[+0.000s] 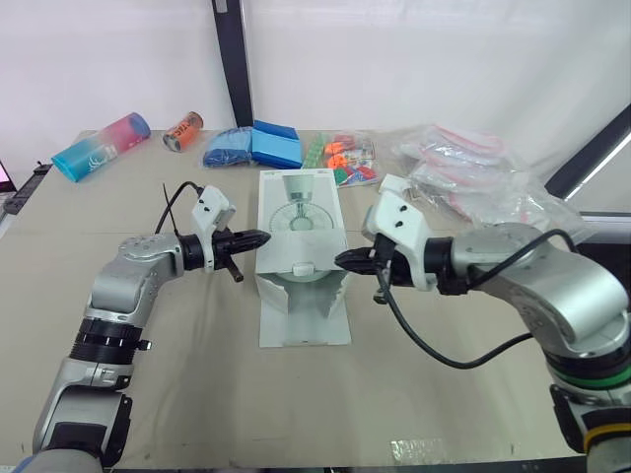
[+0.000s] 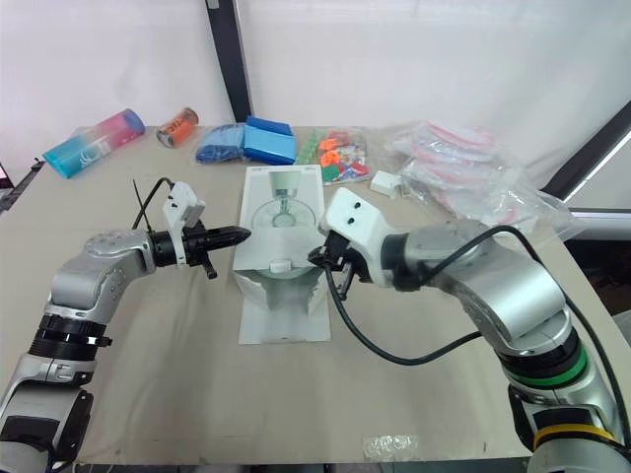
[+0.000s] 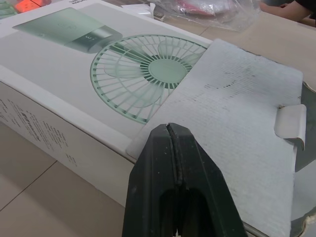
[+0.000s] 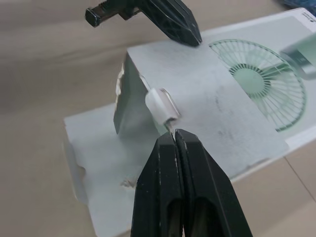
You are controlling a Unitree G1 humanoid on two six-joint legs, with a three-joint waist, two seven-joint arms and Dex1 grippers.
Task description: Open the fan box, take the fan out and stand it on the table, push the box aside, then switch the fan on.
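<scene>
While the fan box (image 1: pixel 301 212) lies flat on the tabletop (image 1: pixel 444 394) with its flap (image 1: pixel 301 258) folded back, the left gripper (image 1: pixel 261 237) and right gripper (image 1: pixel 340 260) flank it clenched and empty, so the flap could spring shut.

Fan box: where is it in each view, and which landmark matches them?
Left eye view: fan box mid-picture, between left end effector and right end effector.
Right eye view: fan box left of centre.
Left wrist view: fan box ahead of left end effector.
Right wrist view: fan box ahead of right end effector.
Shared landmark: printed green fan on its top.
</scene>
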